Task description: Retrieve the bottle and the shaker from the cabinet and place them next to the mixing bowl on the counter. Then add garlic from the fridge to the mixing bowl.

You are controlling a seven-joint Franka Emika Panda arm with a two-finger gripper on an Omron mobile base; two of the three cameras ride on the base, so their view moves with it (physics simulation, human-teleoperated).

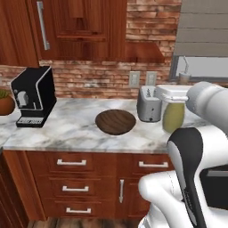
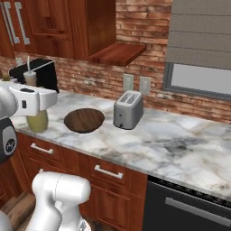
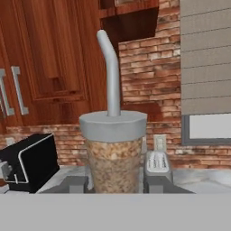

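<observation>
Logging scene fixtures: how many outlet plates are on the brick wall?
2. One pale rectangular outlet plate on the red brick wall above the silver toaster; the second just right of it. The white arm may hide others.

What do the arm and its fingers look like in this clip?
The arm is glossy white with rounded, bulbous links and black joint sections; one dark band carries a small white marking. The white hand ends in a gripper with two small dark grey, blocky fingers. No cables visible.
</observation>
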